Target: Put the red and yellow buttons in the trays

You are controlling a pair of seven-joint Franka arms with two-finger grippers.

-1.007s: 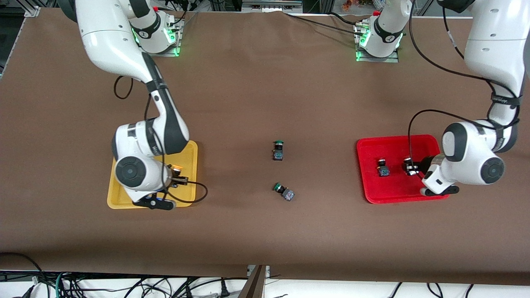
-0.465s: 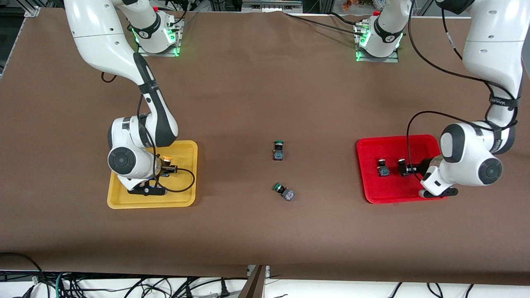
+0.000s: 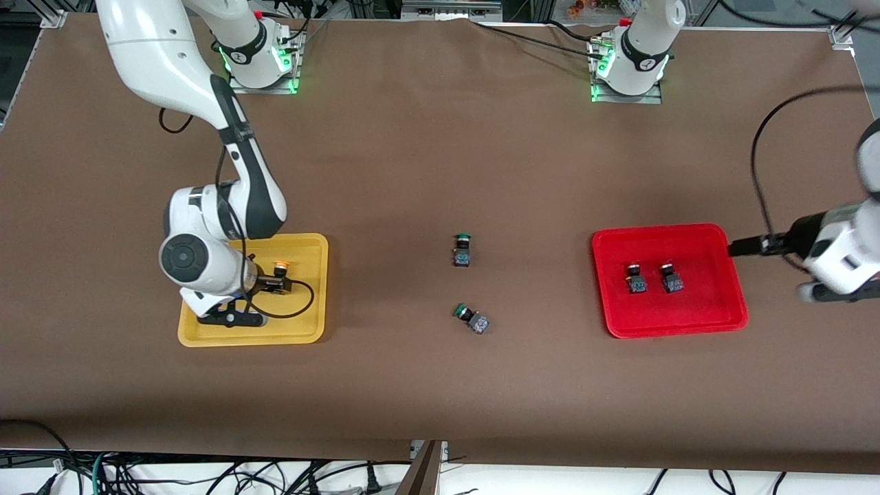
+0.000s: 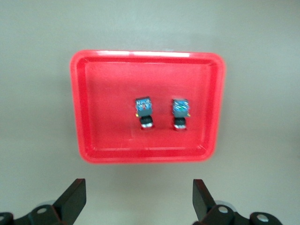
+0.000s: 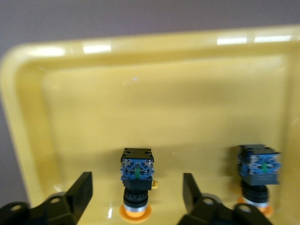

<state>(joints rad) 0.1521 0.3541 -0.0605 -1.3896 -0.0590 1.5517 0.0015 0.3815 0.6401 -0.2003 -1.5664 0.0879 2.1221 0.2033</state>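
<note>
the two green-capped switches (image 3: 471,319) lie nearest the front camera on the bare table (image 3: 440,158) between the trays, left out because only red and yellow belong. a little farther, two yellow-capped buttons (image 5: 137,180) stand in the yellow tray (image 3: 302,330); the right gripper (image 5: 136,194) is spread around one, apparently just releasing. two red buttons (image 3: 635,279) sit in the red tray (image 3: 715,237); the left gripper (image 4: 138,199), spread and empty, hangs above, clear of it.

Even overhead light, table (image 3: 412,172) bright, shadows soft & short. My left arm (image 3: 842,254) smears w/ motion blur at front view's edge. Left wrist view soft, red tray (image 4: 77,108) rim glowing. White glare streaks on yellow tray (image 5: 140,47) rim; right wrist view slightly hazy.
</note>
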